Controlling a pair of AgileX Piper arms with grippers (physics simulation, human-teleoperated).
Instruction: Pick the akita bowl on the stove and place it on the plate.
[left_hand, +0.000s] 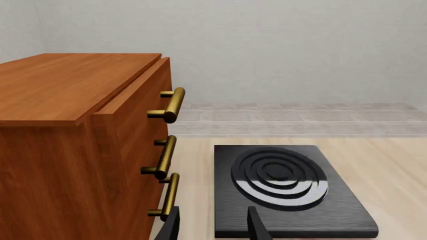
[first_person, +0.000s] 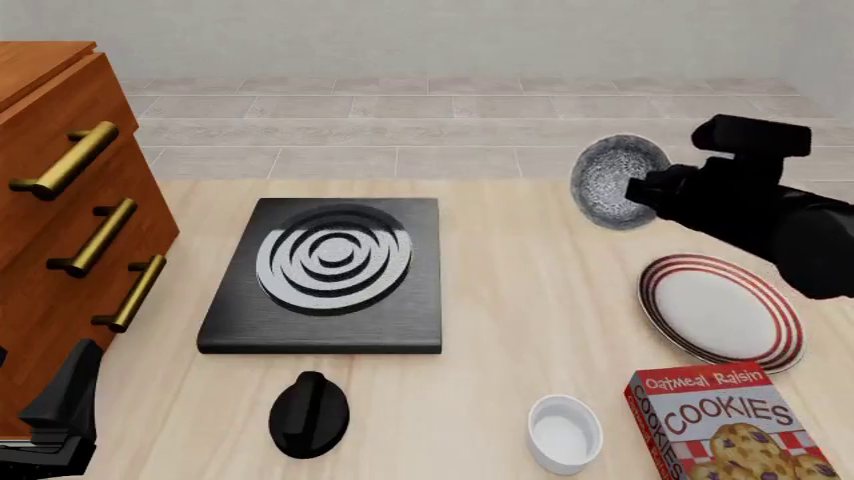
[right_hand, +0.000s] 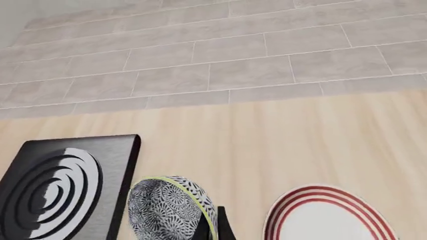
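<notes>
Pale wood worktop (first_person: 534, 300) is carrying everything. Orange-brown wooden drawer cabinet (first_person: 54, 200) with brass bar handles is sitting at far left. Flat black square stove (first_person: 327, 280) with silver-white concentric burner rings is lying just beside it, nothing on top. Round white plate (first_person: 721, 310) with red rim stripes is sitting well right of the stove, bare. Red oatmeal raisin cookie box (first_person: 727, 425) is lying just in front of the plate.

Right hand (first_person: 641, 190) is holding the small akita bowl (first_person: 617, 182), speckled grey-white inside and pale-rimmed, by its rim, fingers pinching it. Bowl is hanging tipped on edge in the air, between stove and plate, behind the plate.

Left hand (left_hand: 212, 227) is hovering low near the cabinet, fingers spread narrowly, holding nothing.

Black knob (first_person: 310, 412) is lying in front of the stove; plain white ramekin (first_person: 563, 432) is sitting between knob and box.
</notes>
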